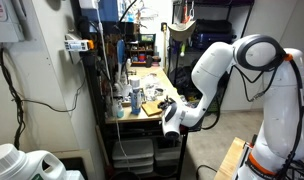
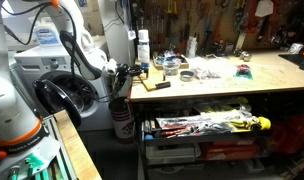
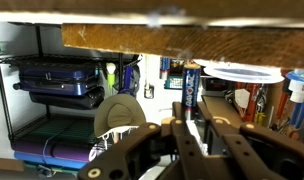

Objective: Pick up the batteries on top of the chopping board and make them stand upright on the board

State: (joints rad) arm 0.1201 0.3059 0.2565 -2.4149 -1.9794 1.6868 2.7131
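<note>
In the wrist view one battery (image 3: pixel 189 92) stands upright between the jaws, its lower end pinched by the two dark fingers (image 3: pixel 175 140) and its upper part rising clear of them. The jaws are clenched on it, with only the battery's width left between the pads. The battery is a slim, smooth cylinder, dark blue in the body with a copper-coloured band at the top.

Across the top of that view runs a rough, grainy slab of pale brown wood; I cannot tell whether it is the board's edge or the desk's. To the right of the battery are a flat white round plate (image 3: pixel 242 72) and a white container with a blue cap (image 3: pixel 300 82). To the left, dark blue hard cases (image 3: pixel 57 80) are stacked on a wire shelf.

In an exterior view the board (image 2: pixel 144 90) is a thin, flat, pale tan rectangle at the end of the yellowish desk (image 2: pixel 242 95). The white, rounded arm (image 2: pixel 77 45) reaches in just beside that end. The jaws sit near the desk's corner in both exterior views, where the battery is too small to make out. Bottles (image 2: pixel 142 45) stand upright farther back on the desk.
</note>
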